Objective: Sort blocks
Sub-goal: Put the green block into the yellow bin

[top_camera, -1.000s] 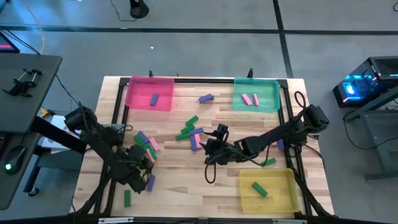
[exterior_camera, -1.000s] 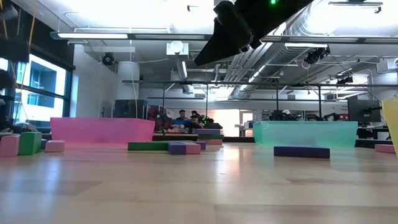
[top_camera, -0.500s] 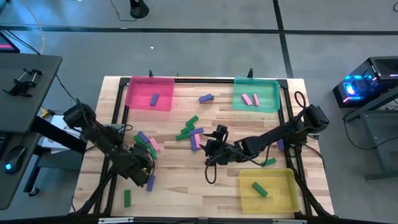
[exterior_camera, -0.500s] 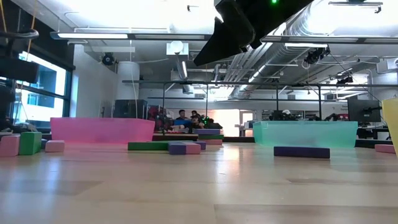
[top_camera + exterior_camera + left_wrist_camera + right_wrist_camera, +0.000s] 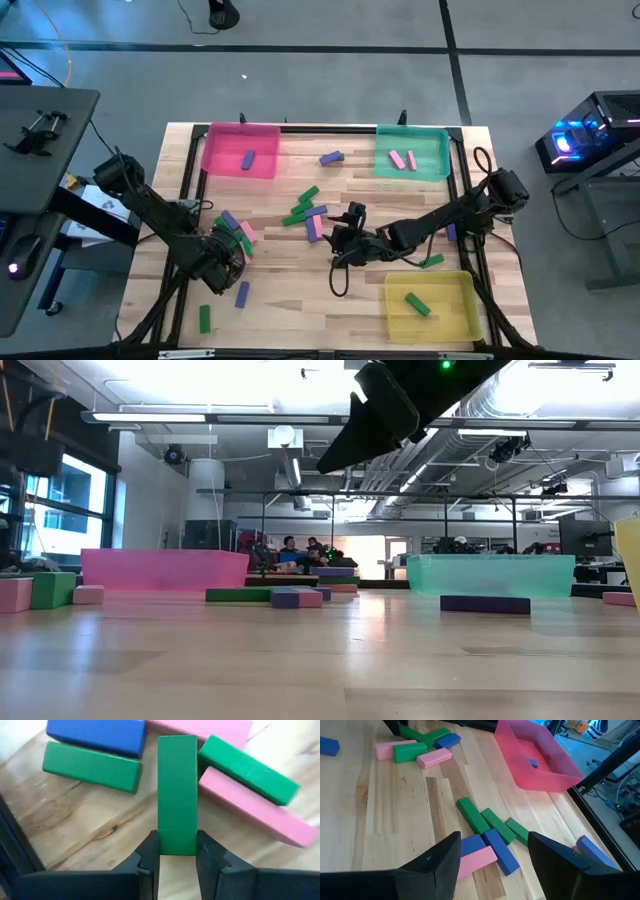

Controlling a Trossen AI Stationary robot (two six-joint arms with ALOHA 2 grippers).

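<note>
Small green, pink and blue-purple blocks lie scattered on the wooden table: one cluster (image 5: 308,212) at the middle and another (image 5: 238,232) at the left. My left gripper (image 5: 222,262) stands at the near side of the left cluster, pointing steeply down, shut on a green block (image 5: 177,790). Next to that block lie blue (image 5: 97,734), green (image 5: 90,766) and pink (image 5: 252,810) blocks. My right gripper (image 5: 492,865) hangs open above the middle cluster with nothing between its fingers. It also shows at the top of the low view as my right gripper (image 5: 385,405). My left gripper pinches the green block's two long sides at its near end (image 5: 177,842) between its two fingers. The fingers come steeply from above and the block runs straight on away from them. Whether the block is lifted off the table, I cannot tell.
A pink tray (image 5: 207,150) at the far left holds a purple block. A teal tray (image 5: 380,155) at the far right holds pink blocks. A yellow tray (image 5: 390,300) at the near right holds a green block. Loose blocks (image 5: 204,318), (image 5: 242,293), (image 5: 331,157) lie apart.
My left gripper has closed further at the left cluster, and its arm has swung toward the left edge. A purple block beside it still shows on the table.
</note>
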